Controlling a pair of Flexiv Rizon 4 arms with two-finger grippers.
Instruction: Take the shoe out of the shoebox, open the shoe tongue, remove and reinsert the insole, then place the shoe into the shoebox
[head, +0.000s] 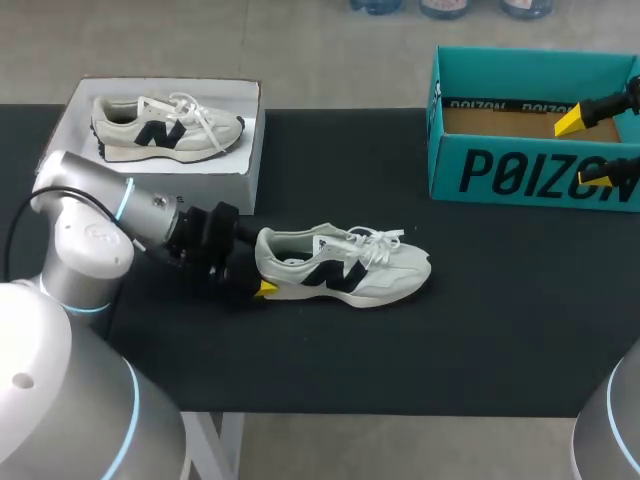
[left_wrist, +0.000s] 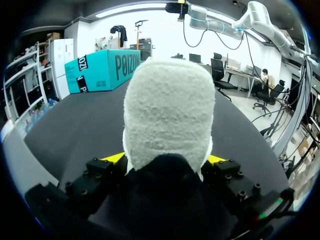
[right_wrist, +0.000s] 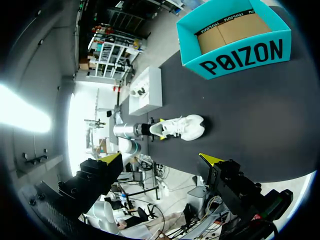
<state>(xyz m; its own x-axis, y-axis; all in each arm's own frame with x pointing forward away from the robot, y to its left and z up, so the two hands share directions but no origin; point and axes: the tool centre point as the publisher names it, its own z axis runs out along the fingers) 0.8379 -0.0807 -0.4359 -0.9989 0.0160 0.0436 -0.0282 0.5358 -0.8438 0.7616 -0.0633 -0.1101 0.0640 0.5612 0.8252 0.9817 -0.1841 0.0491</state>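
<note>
While L gripper (head: 262, 280) clamps the heel of the shoe (head: 345, 265) in the middle of the table (head: 500, 330), clear of the shoebox (head: 530, 170) at its far right corner, hold steady & bring R gripper (right_wrist: 161, 159), jaws wide & empty, onto the tongue (head: 328, 243) w/o snagging laces (head: 378, 240).

The shoe (left_wrist: 167, 115) shows only its heel (toe hidden) from the left wrist.

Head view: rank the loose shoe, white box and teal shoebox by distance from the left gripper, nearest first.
1. Loose shoe: heel between the left jaws, mid-table.
2. White box: behind, at the table's left rear.
3. Teal shoebox: far right rear.
</note>
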